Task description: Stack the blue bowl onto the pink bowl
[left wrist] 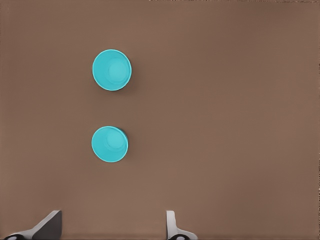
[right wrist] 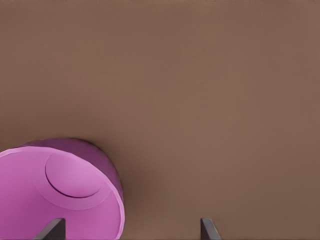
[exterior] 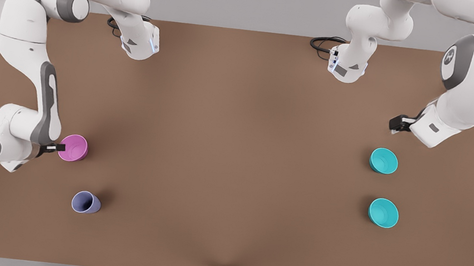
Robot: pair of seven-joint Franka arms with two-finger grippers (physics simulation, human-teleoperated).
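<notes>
A: Right gripper (exterior: 62, 147) first. It sits at the pink bowl (exterior: 74, 147), on the side toward the front view's left. In the right wrist view its two fingers (right wrist: 51, 230) stand wide apart, one tip over the bowl's inside, the other over bare table past the rim. Nothing is clamped.

B: And the left gripper (exterior: 396, 124)?

A: Over the table (exterior: 238, 119), up-picture from the nearer teal bowl, near it but not touching. In the left wrist view its fingers (left wrist: 46, 226) are spread wide, with nothing between them. Both teal bowls lie ahead of it.

B: Log objects relative to the pink bowl, largest first.

A: Table: brown, flat, carries everything. Pink bowl (right wrist: 57, 192): upright, open side up, near the table's edge at the front view's left. Blue bowl (exterior: 384, 161): upright, well apart from the pink bowl, far across toward the front view's right. Second teal bowl (exterior: 383, 212): looks identical, upright, just as far across and a little lower in the picture. The two teal bowls are near each other, with a gap. The left wrist view shows them as two teal discs, one (left wrist: 110, 144) closer to the fingers, the other (left wrist: 112, 69) farther.

B: Anything else?

A: Lavender-grey cup (exterior: 85, 202): the smallest item, near the pink bowl, below it in the picture, not touching. It stands upright.
</notes>
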